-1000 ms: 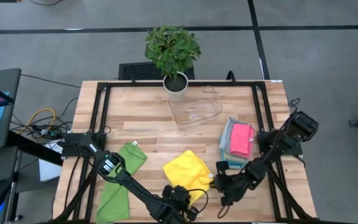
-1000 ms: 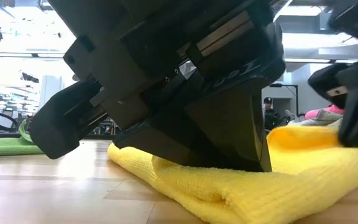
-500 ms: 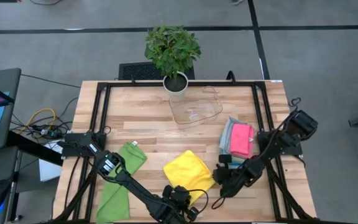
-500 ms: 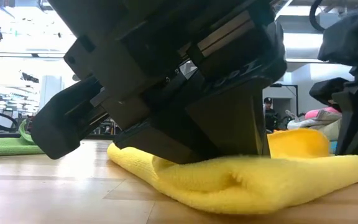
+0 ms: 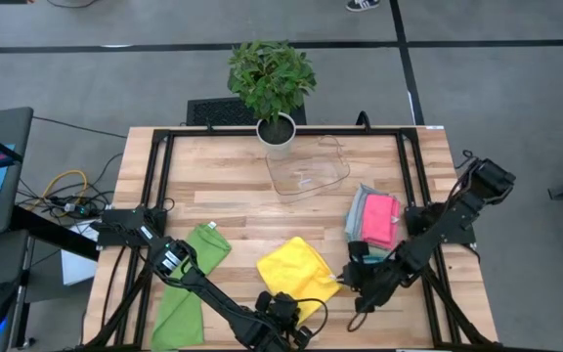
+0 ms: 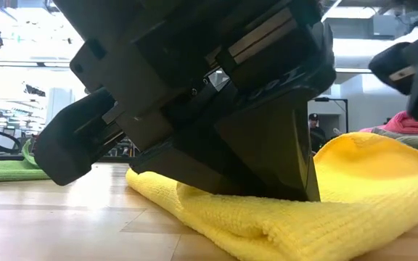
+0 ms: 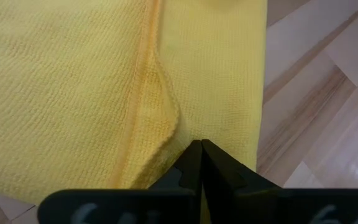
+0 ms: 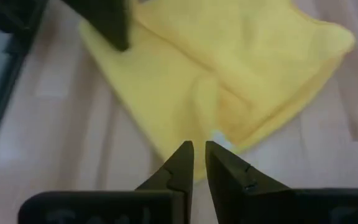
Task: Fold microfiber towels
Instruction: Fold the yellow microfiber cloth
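Note:
A yellow microfiber towel (image 5: 296, 269) lies partly folded near the table's front edge. My left gripper (image 5: 286, 311) is shut and rests on its near part; in the low view it fills the foreground (image 6: 194, 94). My right gripper (image 5: 345, 282) is closed on the towel's right corner. A green towel (image 5: 189, 284) lies flat at the front left. A pink towel (image 5: 379, 217) lies on a grey one at the right. My left gripper presses its shut fingertips (image 7: 201, 152) down on the yellow towel beside a hemmed edge (image 7: 166, 134). It comes slanting down from the table's left. The towel lies flat on the wood beneath it. My right gripper pinches the yellow towel's right corner (image 8: 219, 140) between its two fingertips, slanting down from the table's right side. One layer or several, I cannot tell. That corner is raised, so the cloth humps up (image 6: 354, 148), while the rest lies on the table.
A clear plastic tray (image 5: 306, 171) and a potted plant (image 5: 274, 88) stand at the far middle of the table. A black frame (image 5: 154, 186) runs along the table's sides. Bare wood lies between the tray and the yellow towel.
My right gripper has risen a little and drawn toward the table's right edge with the towel's right corner. That side of the towel, lying low half a second ago, now stands up in a hump. The part under my left gripper has stayed in place.

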Robot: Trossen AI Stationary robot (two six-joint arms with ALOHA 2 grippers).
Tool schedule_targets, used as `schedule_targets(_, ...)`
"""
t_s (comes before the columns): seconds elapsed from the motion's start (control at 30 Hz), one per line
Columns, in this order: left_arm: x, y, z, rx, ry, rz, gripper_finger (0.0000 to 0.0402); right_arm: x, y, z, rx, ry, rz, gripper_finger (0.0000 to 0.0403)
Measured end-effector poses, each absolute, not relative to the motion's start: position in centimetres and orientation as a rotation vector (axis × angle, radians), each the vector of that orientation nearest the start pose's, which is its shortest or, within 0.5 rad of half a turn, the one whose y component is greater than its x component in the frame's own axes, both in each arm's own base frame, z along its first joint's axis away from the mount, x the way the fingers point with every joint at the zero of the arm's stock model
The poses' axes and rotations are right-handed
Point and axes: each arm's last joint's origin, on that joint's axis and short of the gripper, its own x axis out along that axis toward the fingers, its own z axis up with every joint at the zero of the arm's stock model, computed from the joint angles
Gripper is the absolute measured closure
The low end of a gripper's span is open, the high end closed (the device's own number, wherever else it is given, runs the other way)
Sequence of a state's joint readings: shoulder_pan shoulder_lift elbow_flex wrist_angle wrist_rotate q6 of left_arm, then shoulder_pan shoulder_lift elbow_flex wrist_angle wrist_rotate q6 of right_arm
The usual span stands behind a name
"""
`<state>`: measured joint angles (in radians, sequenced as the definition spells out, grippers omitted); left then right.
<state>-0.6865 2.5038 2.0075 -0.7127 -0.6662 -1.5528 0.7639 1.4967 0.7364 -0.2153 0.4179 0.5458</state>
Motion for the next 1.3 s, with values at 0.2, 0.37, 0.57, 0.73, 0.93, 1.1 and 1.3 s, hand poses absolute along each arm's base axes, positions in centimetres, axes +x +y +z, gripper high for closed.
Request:
schedule_targets(0.2, 40.5, -30.8, 11.2, -0.686, 0.678, 0.645, 0.0401, 20.8, 20.1, 16.0, -0.03, 0.758, 0.185, 0.0335)
schedule_targets(0.37, 40.5, -30.8, 11.2, -0.686, 0.674, 0.645, 0.0401, 22.6, 20.2, 14.3, -0.025, 0.728, 0.179, 0.0335)
schedule_targets(0.57, 40.5, -30.9, 11.2, -0.692, 0.677, 0.64, 0.0401, 24.3, 18.5, 13.0, -0.019, 0.754, 0.096, 0.0335)
schedule_targets(0.73, 40.5, -30.9, 11.2, -0.696, 0.675, 0.639, 0.0401, 24.5, 16.9, 12.4, -0.048, 0.827, 0.027, 0.0335)
schedule_targets(0.93, 40.8, -31.1, 12.2, -0.716, 0.691, 0.628, 0.0401, 24.2, 15.8, 11.5, -0.035, 0.849, -0.009, 0.0335)
schedule_targets(1.1, 41.1, -31.5, 15.0, -0.647, 0.687, 0.608, 0.0401, 24.2, 15.6, 11.4, -0.035, 0.848, -0.016, 0.0335)
schedule_targets(1.3, 40.7, -30.3, 17.1, -0.529, 0.67, 0.701, 0.0401, 24.2, 15.6, 11.4, -0.036, 0.843, -0.022, 0.0335)
